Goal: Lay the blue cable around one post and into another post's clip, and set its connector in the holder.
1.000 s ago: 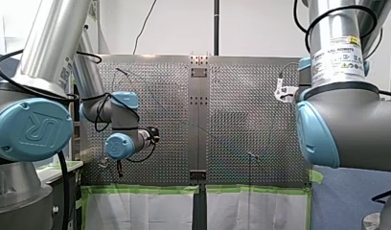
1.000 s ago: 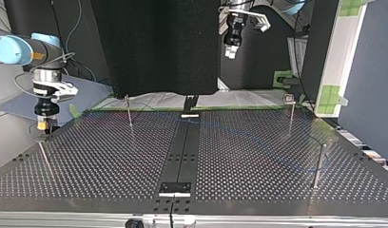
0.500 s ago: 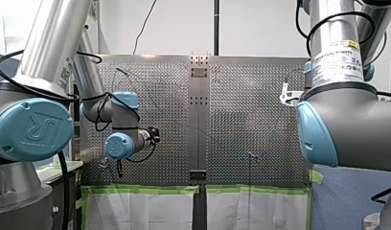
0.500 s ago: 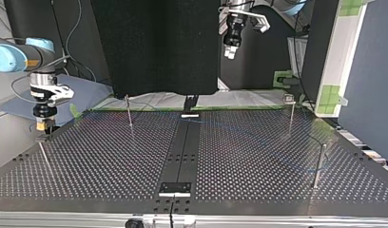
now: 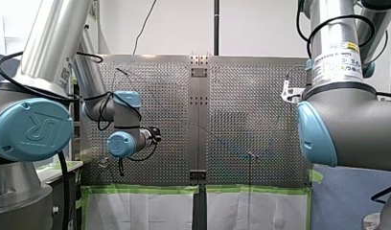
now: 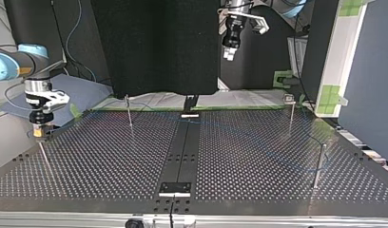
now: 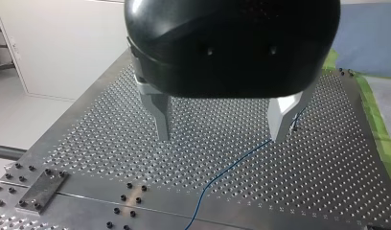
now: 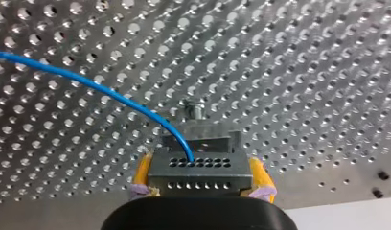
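Observation:
In the right wrist view my right gripper (image 8: 199, 184) is shut with its yellow pads on a grey connector (image 8: 199, 168) with rows of holes. The blue cable (image 8: 88, 84) arcs away from the connector over the perforated table. A small post top (image 8: 196, 112) stands just ahead of the connector. In the top view my right gripper (image 6: 40, 132) hangs over a thin post (image 6: 43, 156) at the left. My left gripper (image 7: 222, 136) is open, high above the table, its metal fingers (image 7: 160, 117) bare, and the cable (image 7: 232, 165) lies beneath it. It hangs high at the back (image 6: 227, 53).
More posts stand on the table in the top view: one at the back left (image 6: 129, 111), one at the back right (image 6: 291, 114), one at the near right (image 6: 318, 164). A dark centre strip (image 6: 182, 152) runs across the table. Green tape (image 5: 136, 190) lines the far edge.
My right gripper has moved towards the top view's left and a little lower with the connector, ending over the thin post. My left gripper has shifted only slightly.

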